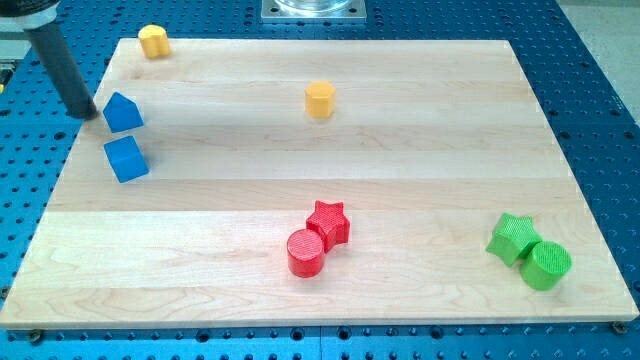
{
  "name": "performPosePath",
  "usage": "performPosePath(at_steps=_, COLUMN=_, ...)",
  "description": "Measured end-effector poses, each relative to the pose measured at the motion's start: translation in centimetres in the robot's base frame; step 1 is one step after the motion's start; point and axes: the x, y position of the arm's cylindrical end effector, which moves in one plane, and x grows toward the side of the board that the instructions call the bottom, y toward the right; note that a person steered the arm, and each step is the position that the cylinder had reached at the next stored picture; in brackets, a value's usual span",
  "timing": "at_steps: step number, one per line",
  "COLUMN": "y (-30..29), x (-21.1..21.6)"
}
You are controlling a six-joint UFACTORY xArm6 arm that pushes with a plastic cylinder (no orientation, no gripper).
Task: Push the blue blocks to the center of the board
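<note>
Two blue blocks lie near the board's left edge. A blue house-shaped block (123,112) is the upper one and a blue cube (126,158) sits just below it, close but apart. My dark rod comes down from the view's top left, and my tip (88,113) rests just left of the house-shaped blue block, almost touching it. Both blue blocks are far left of the board's middle.
A yellow block (153,41) sits at the top left corner and a yellow hexagonal block above the middle. A red star (329,222) touches a red cylinder (305,253) at bottom centre. A green star (513,238) and a green cylinder (546,265) sit at bottom right.
</note>
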Motion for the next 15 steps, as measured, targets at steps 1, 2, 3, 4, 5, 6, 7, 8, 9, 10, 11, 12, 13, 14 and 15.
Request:
performPosePath(at_steps=1, y=3.2, x=-0.4)
performPosePath(at_steps=2, y=6.7, x=0.6)
performPosePath(at_steps=3, y=14.8, x=2.7)
performPosePath(at_steps=4, y=23.5, x=5.3)
performPosePath(at_steps=5, y=19.0, x=9.9)
performPosePath(at_steps=6, y=9.4, x=14.3)
performPosePath(at_steps=7, y=5.9, x=12.4)
performPosePath(at_steps=8, y=6.1, x=10.8)
performPosePath(at_steps=9, y=11.3, x=9.7)
performPosePath(at_steps=10, y=7.0, x=9.3)
performPosePath(at_steps=11, y=4.0, x=8.1)
performPosePath(at_steps=12, y=10.1, x=7.0)
performPosePath(at_steps=13, y=19.3, x=7.2)
performPosePath(at_steps=14, y=13.8, x=7.2)
performPosePath(at_steps=15, y=14.1, x=6.2)
